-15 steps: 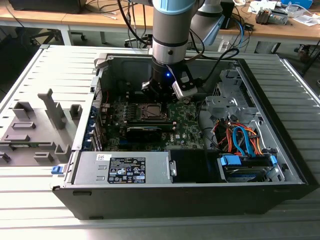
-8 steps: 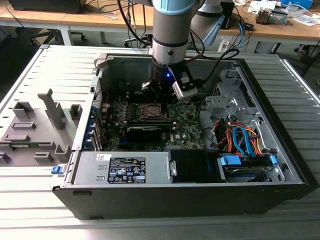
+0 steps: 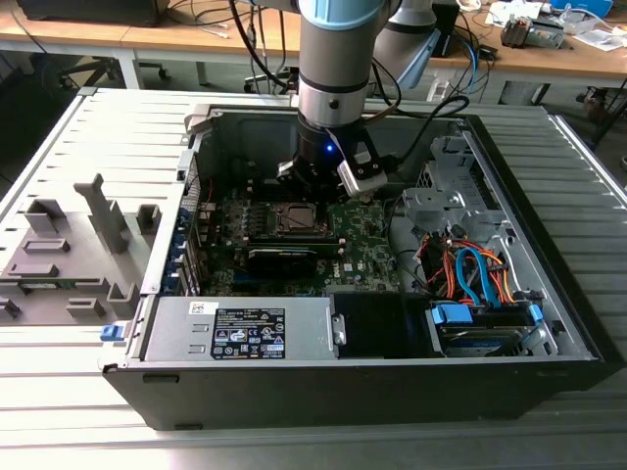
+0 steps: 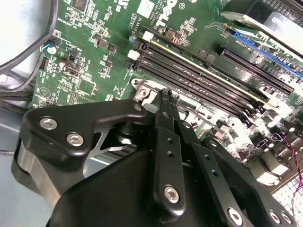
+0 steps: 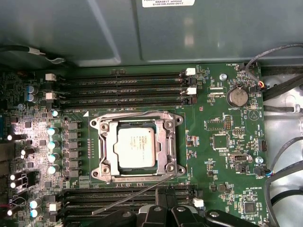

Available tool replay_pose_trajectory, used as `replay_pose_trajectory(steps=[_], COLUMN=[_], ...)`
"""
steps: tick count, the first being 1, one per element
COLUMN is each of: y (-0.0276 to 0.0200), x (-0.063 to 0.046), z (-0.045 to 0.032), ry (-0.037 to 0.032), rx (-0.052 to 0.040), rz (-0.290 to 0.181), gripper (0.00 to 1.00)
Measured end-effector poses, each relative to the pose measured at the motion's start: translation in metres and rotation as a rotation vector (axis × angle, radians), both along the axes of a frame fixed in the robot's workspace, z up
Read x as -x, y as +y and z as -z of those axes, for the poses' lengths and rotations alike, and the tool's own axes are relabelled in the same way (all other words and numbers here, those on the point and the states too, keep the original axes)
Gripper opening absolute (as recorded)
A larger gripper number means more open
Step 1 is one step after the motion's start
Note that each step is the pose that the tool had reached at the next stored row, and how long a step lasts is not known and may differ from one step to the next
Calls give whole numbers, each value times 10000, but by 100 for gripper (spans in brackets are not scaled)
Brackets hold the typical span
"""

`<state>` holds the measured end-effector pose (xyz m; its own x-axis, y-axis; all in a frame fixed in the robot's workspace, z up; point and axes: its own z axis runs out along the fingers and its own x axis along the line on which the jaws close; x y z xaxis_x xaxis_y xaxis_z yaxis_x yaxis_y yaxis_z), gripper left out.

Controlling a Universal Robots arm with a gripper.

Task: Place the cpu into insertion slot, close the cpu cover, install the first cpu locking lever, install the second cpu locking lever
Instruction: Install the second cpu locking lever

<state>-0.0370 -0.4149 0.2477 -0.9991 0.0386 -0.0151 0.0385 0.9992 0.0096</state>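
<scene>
Cpu [image 5: 135, 147]: it sits flat in the socket on the green board [image 5: 222, 123], silver top showing through the window of the cover.
Cover [image 5: 165, 142]: the silvery frame lies down around the cpu, so placing and closing look done.
Lever [image 5: 132, 195]: one thin rod angles away from the socket's near edge, not tucked in; I judge this the step in hand.
Tool [image 4: 164, 97]: my fingers look pressed together, clenched on nothing I can see, tips low over the board just beside the socket corner.
Case [image 3: 549, 338]: it lies open on the desk [image 3: 69, 392], my arm reaching down into it.
Doing it well: I judge the rod needs a steady push down and sideways under its hook, keeping off the memory slots [image 5: 128, 87].
</scene>
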Motion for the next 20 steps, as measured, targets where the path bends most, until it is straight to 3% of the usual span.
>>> replay_pose_trajectory(steps=[20], y=[-51], x=[0], z=[0], ry=[0], rx=[0], rz=[0], gripper=[11])
